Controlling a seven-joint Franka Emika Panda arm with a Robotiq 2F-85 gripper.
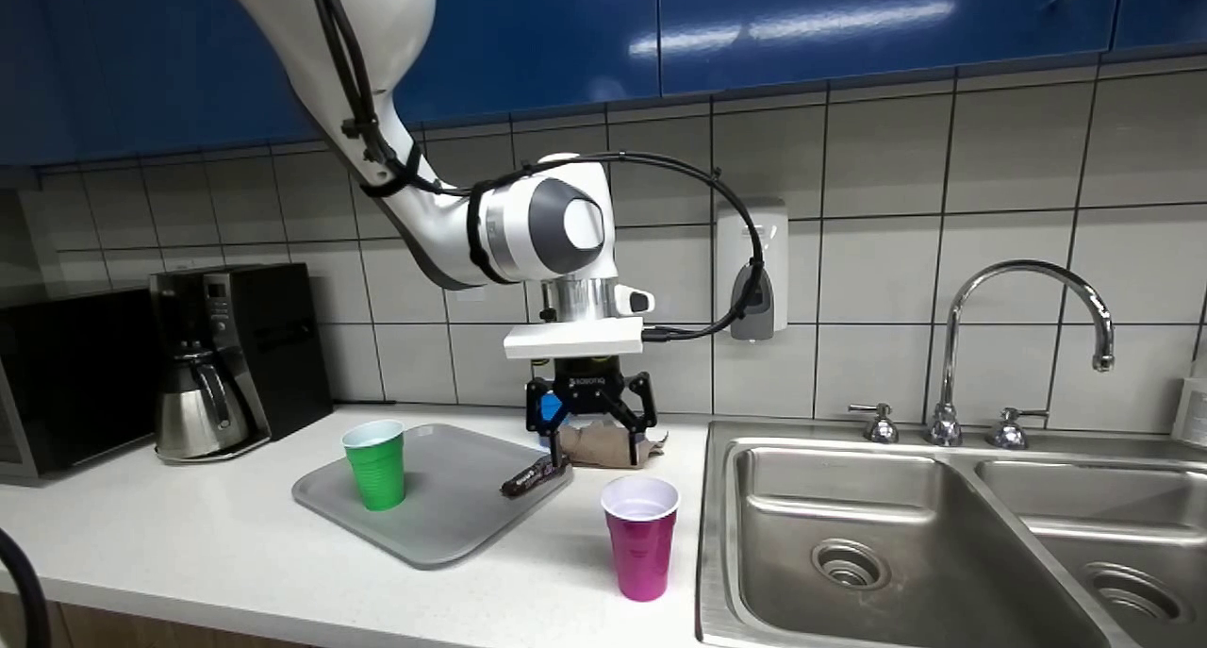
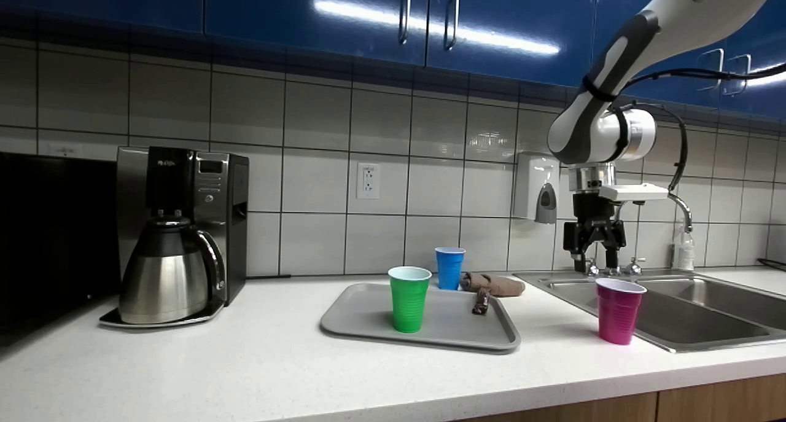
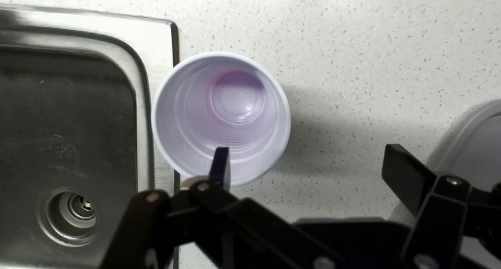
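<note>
Speckled white tabletop [image 1: 236, 549] leaves decent room between steel sink [image 1: 718, 535] and gray plastic tray [image 1: 434, 525]; ribbed magenta plastic cup [image 1: 643, 554] stands upright sinkside, black gripper [image 1: 595, 457] spread wide nearby.

The kitchen counter [image 2: 264, 367] in front of me is white with fine gray specks, a stainless-steel double sink [image 1: 1023, 535] set into it. Just beside the sink's edge a magenta plastic cup [image 1: 642, 549] stands upright. Farther left, a gray serving tray [image 1: 453, 506] lies flat; by its far edge are an upright blue plastic cup [image 2: 450, 269] and a rolled brown bundle [image 2: 502, 286]. A coffee maker [image 2: 212, 210] and a black boxy appliance [image 2: 58, 238] stand beyond.
</note>
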